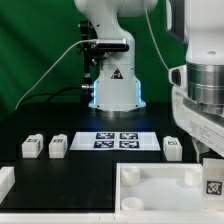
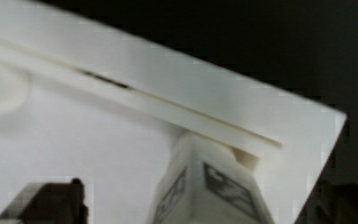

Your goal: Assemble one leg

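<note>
A white leg (image 1: pixel 213 180) with a black marker tag stands upright at the right corner of the large white tabletop (image 1: pixel 150 185). In the wrist view the leg (image 2: pixel 211 180) rises between my two dark fingers (image 2: pixel 51 202), with a gap on each side. My gripper (image 2: pixel 208 208) is open around the leg and does not touch it. From the exterior view, the gripper (image 1: pixel 211 160) hangs just above the leg at the exterior view's right. The tabletop (image 2: pixel 105 120) fills most of the wrist view, and a raised ridge runs across it.
Three small white tagged parts lie on the black table, two (image 1: pixel 32 146) (image 1: pixel 58 146) at the exterior view's left and one (image 1: pixel 172 148) at its right. The marker board (image 1: pixel 120 140) lies in front of the arm's base (image 1: pixel 112 90). Another white part (image 1: pixel 5 182) shows at the left edge.
</note>
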You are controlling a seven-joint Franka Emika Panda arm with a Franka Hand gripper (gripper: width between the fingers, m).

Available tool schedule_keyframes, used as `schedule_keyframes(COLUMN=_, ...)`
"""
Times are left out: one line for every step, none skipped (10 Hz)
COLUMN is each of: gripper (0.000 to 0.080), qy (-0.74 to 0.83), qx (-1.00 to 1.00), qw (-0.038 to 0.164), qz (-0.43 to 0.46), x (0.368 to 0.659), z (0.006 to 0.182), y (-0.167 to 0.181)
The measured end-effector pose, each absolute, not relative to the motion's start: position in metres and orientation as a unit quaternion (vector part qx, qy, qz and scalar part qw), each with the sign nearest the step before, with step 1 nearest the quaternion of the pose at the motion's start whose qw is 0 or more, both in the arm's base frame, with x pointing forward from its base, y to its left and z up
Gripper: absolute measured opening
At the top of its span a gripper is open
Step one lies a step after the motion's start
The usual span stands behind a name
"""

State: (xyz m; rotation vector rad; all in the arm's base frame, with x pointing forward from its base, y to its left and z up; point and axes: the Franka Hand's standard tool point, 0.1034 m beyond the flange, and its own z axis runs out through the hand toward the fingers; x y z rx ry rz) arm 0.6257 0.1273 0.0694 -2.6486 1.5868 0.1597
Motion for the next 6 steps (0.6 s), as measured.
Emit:
schedule_keyframes(gripper=0.0648, qy=0.435, qx=-0.899, qw=0.027, qz=0.045, x=0.6271, z=0.0689, y=0.1248)
schedule_keyframes(gripper=0.0648, qy=0.332, qx=-0.942, qw=0.029, qz=0.031, x=0.6312, z=0.0686, y=0.121)
schedule_keyframes(gripper=0.0648, qy=0.258, qx=-0.965, qw=0.027, qz=0.026, x=0.6325, z=0.0699, y=0.1224)
schedule_keyframes(gripper=0.0648, qy=0.173, qx=-0.984, qw=0.028, qz=0.012, x=0.6351, z=0.0697, y=0.1208)
schedule_keyframes(gripper=0.0648, qy=0.134, qx=-0.991, qw=0.029, qz=-0.007, x=0.6348, z=0.0663, y=0.1151)
schedule_keyframes(gripper=0.0648, qy=0.156, qx=-0.987, qw=0.028, qz=-0.003, x=0.6329, z=0.0655, y=0.1152)
